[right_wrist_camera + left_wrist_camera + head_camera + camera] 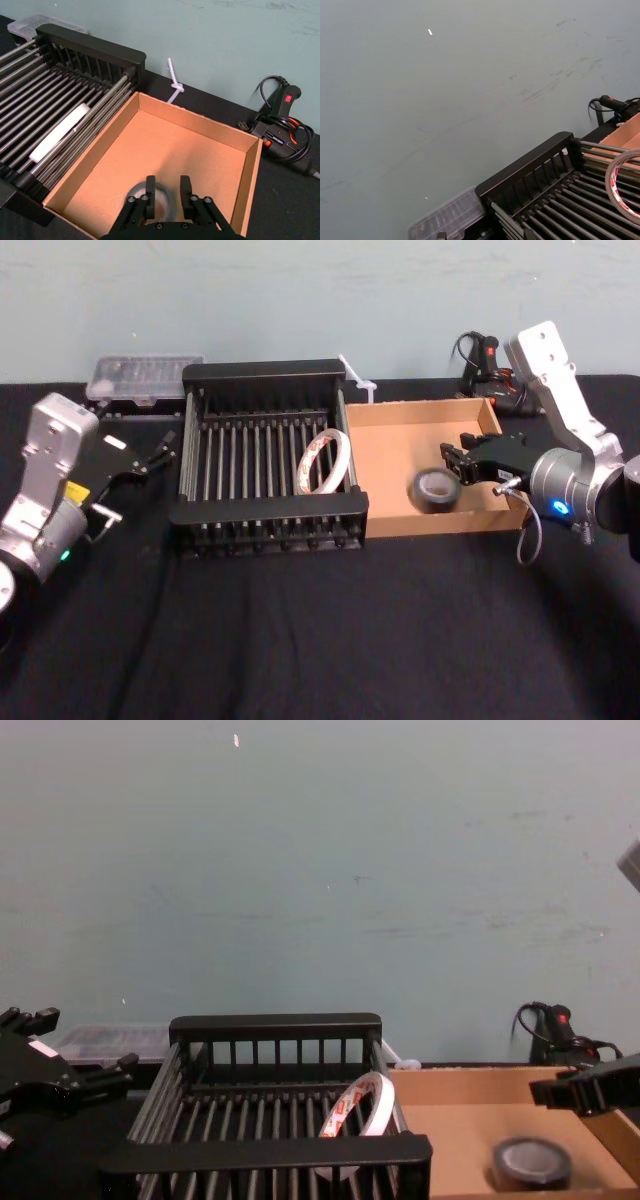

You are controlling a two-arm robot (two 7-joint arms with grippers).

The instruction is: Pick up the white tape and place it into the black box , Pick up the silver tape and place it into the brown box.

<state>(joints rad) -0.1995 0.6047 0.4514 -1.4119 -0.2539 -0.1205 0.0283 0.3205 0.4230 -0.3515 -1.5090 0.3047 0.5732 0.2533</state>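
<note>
From the head view I see the white tape (327,462) propped on edge in the black box (268,371) and the silver tape (436,489) in the brown box (388,472), my right claw (456,462) spread, holding nothing, just beside it. My right wrist view shows the roll under parted fingers (149,187); it looks stiff and light, best pinched across its rim. In the chest view my left claw (60,1055) idles left of the crate, released.

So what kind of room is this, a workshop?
Probably a lab or workshop bench: a black-draped table against a bare wall, a black corded tool at the back, and a clear parts case.
</note>
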